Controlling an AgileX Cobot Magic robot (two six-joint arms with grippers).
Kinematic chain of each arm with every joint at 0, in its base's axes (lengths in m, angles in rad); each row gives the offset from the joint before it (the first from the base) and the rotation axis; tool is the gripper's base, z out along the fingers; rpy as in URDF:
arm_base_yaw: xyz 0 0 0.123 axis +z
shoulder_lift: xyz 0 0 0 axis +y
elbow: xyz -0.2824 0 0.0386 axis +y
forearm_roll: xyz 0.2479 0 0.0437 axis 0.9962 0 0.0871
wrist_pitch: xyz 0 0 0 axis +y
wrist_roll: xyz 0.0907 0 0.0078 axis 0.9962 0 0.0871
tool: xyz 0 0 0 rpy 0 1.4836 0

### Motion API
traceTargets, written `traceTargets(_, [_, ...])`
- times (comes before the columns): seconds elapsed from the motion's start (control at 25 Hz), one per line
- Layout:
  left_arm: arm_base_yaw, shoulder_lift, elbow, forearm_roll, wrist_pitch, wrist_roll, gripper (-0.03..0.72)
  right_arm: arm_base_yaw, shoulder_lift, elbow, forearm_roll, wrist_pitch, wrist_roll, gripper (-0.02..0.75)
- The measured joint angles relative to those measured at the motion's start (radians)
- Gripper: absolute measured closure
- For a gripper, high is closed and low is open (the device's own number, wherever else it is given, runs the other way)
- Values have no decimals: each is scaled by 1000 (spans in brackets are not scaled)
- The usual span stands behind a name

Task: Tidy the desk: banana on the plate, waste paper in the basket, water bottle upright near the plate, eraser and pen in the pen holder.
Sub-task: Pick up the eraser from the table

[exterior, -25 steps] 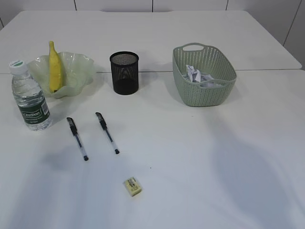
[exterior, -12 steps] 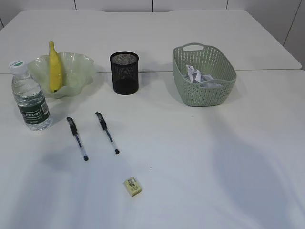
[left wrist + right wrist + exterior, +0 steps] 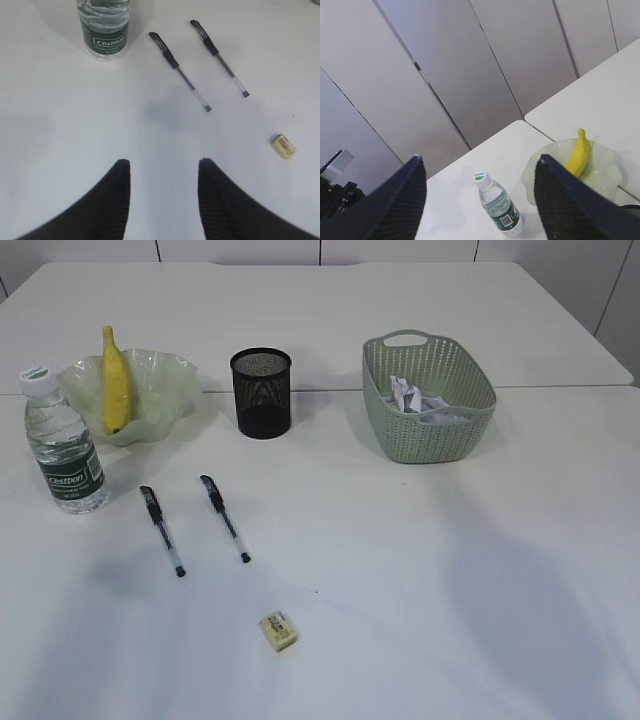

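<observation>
A white worktop (image 3: pixel 400 570) is carrying a half-tidied set of things, seen from the front at a downward slant. At ten o'clock a banana (image 3: pixel 115 385) is lying in a pale wavy plate (image 3: pixel 170 375), and a water bottle (image 3: pixel 63 445) is standing upright just beside the plate, toward nine o'clock. A black mesh pen holder (image 3: pixel 262 392) is standing near twelve o'clock, and a green woven basket (image 3: pixel 428 395) at two o'clock is holding crumpled waste paper (image 3: pixel 415 398). Two pens are lying side by side left of centre, apart from each other: the left pen (image 3: pixel 162 530) and the right pen (image 3: pixel 224 518), both slanting with their tips toward five o'clock. A small yellow eraser (image 3: pixel 279 631) is sitting alone at six o'clock, well apart from the pen holder.

The left end effector (image 3: pixel 162 172) is hovering over bare worktop with its two dark fingers (image 3: pixel 117 185) parted and nothing between them; the pens and bottle are lying ahead of it. The right end effector (image 3: pixel 477 172) is raised high and gaping wide, holding nothing, pointing almost level toward the bottle and banana
</observation>
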Motion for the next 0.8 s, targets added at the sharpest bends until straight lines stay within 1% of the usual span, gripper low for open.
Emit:
traceTargets(0.52, [0, 0, 0, 0, 0, 0, 376, -2, 0, 0, 0, -11, 0, 237])
traceTargets(0.8, [0, 0, 0, 0, 0, 0, 389, -69, 0, 0, 0, -43, 34, 237])
